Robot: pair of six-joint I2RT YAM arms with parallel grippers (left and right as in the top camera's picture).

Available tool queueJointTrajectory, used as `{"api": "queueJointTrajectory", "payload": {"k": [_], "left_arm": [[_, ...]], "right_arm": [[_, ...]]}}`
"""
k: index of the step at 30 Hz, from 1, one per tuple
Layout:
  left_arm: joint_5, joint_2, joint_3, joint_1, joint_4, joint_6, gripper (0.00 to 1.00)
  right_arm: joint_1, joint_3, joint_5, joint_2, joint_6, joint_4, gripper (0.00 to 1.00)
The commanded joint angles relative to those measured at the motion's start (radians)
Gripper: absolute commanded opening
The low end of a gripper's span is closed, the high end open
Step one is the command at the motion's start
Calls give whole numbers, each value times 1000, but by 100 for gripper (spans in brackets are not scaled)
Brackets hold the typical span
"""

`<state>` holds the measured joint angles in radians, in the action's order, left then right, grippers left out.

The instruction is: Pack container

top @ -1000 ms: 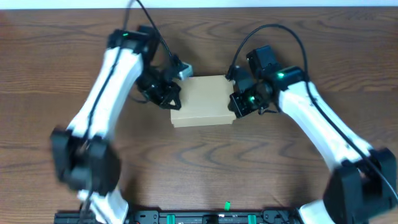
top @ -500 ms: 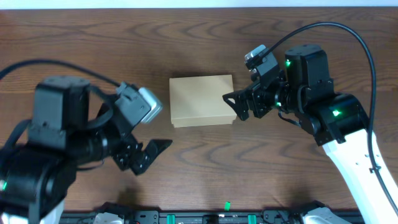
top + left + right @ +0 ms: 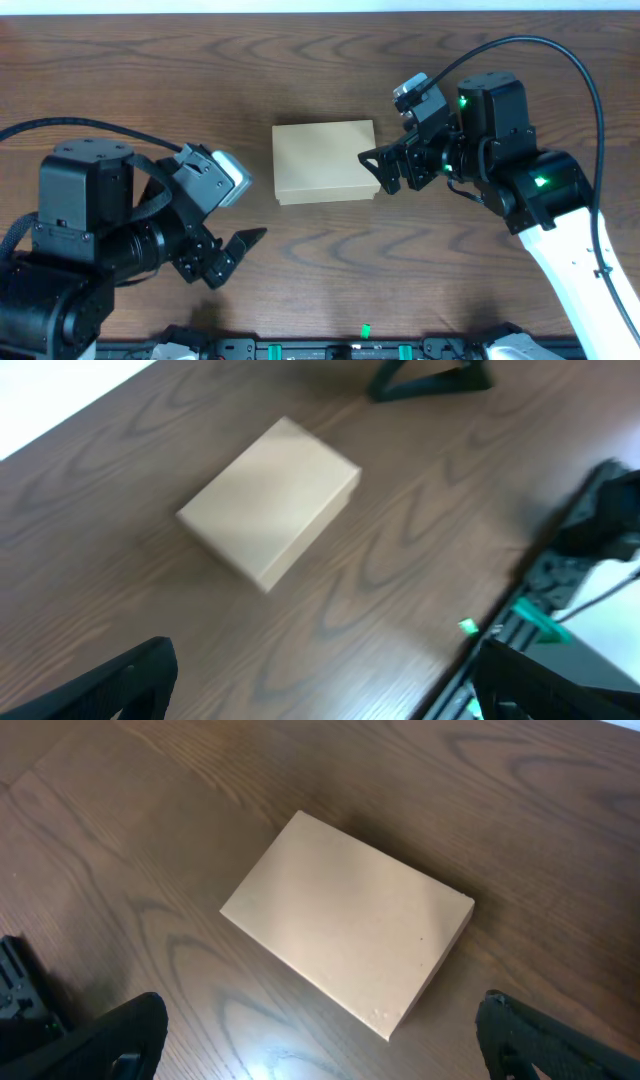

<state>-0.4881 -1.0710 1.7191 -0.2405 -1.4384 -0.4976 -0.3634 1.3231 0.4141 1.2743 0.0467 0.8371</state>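
Note:
The container point(image 3: 325, 162) is a plain tan cardboard box lying flat in the middle of the brown table, its lid down. My left gripper point(image 3: 236, 254) hangs open above the table to the front left of the box, well apart from it. In the left wrist view the container point(image 3: 270, 500) lies ahead, and the left gripper point(image 3: 320, 690) has only bare wood between its fingers. My right gripper point(image 3: 377, 171) stands open at the box's right edge, raised above it. The right wrist view looks down on the container point(image 3: 345, 920), with the right gripper point(image 3: 330, 1045) spread wide and empty.
A black rail with green parts point(image 3: 366, 329) runs along the table's front edge and shows in the left wrist view as the rail point(image 3: 545, 610). The tabletop ends at a white strip point(image 3: 320, 6) at the back. A finger of the right arm point(image 3: 430, 378) shows at the box's right edge.
Both grippers were shut at the box's sides a second ago and have opened. The left arm drew back to the front left; the right arm lifted and backed off slightly to the right.

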Motion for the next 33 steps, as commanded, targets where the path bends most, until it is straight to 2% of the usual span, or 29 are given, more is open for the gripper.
{"api": "queueJointTrajectory", "payload": {"k": [1, 11, 15, 17, 20, 23, 26, 30, 33], "left_arm": [[107, 0, 2, -2, -4, 0, 95], [130, 6, 2, -3, -14, 1, 95], [140, 102, 2, 4, -46, 2, 95], [127, 177, -1, 43, -69, 66, 95], [181, 278, -48, 118, -68, 137, 95], [238, 416, -164, 174, 10, 200, 95], [331, 615, -377, 215, 156, 345, 95], [423, 769, -604, 224, 293, 496, 95], [449, 850, -774, 224, 397, 523, 95]], "right_arm": [[-5, 5, 3, 2, -9, 1, 99], [-5, 5, 3, 2, -9, 1, 99], [-5, 5, 3, 2, -9, 1, 99], [-5, 5, 3, 2, -9, 1, 99], [-5, 5, 3, 2, -9, 1, 99], [-5, 5, 3, 2, -9, 1, 99], [-5, 5, 3, 2, -8, 1, 99], [-5, 5, 3, 2, -9, 1, 99], [-5, 5, 3, 2, -9, 1, 99]]}}
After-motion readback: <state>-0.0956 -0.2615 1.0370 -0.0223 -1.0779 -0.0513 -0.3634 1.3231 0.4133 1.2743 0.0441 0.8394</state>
